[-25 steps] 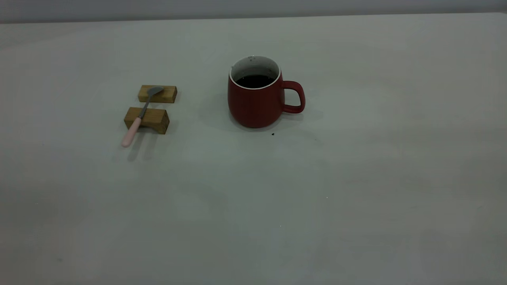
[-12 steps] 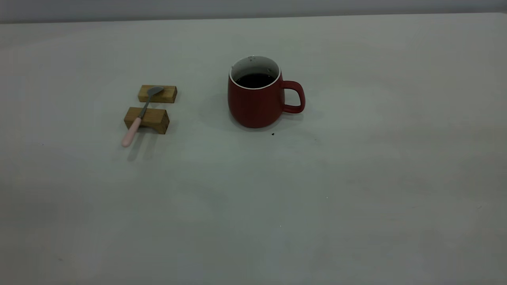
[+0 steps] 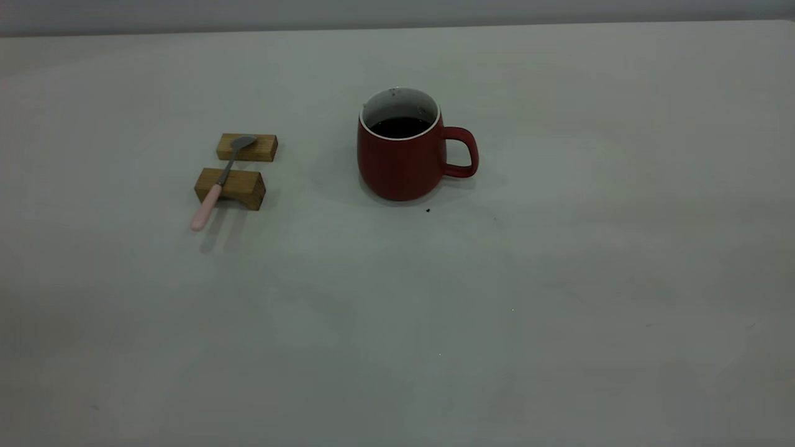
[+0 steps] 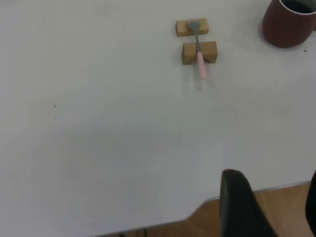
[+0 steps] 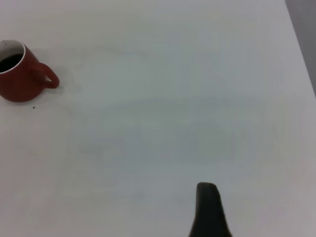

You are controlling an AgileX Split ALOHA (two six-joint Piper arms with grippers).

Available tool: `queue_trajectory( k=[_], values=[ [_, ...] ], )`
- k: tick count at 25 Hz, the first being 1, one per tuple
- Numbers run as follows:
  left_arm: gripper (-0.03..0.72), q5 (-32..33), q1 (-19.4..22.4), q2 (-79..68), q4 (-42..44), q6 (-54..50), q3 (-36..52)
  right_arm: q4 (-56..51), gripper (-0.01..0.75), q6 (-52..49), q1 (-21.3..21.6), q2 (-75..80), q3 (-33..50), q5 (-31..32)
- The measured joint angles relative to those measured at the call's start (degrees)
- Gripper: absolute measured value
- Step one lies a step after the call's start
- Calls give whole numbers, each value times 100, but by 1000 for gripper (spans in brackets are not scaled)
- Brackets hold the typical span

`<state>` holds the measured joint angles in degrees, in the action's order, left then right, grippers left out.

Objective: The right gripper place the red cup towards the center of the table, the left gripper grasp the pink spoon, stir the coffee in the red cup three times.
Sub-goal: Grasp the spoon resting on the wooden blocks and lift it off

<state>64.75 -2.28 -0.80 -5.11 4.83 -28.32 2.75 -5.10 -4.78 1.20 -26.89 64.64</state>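
Exterior view, left to right: pink spoon (image 3: 214,186) at left-centre, laid across two wooden blocks (image 3: 231,187), handle toward lower left, bowl toward upper right. Red cup (image 3: 402,146) at upper centre of bench (image 3: 559,310), handle pointing right, coffee (image 3: 400,126) inside.

Left gripper (image 4: 269,207) well apart from spoon, fingers part open. Right gripper (image 5: 210,210) well apart from cup, fingers open. Cup handle faced right arm's side.

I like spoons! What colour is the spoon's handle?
Pale pink; the pink spoon shows best in the exterior view.
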Motion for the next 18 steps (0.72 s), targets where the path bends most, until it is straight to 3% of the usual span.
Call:
queue_trajectory(
  k=[4,9,12,18],
  values=[
    [427,-128,0,-883,-1,-88,-187,0,586,0,0,0,0,0],
    [546,-523,0,-2520,-8,-180,-490,0,586,0,0,0,0,0],
    [588,-1005,0,-3520,-14,-254,-564,0,586,0,0,0,0,0],
    [585,-2244,0,-5778,-14,-315,-680,0,586,0,0,0,0,0]
  ],
)
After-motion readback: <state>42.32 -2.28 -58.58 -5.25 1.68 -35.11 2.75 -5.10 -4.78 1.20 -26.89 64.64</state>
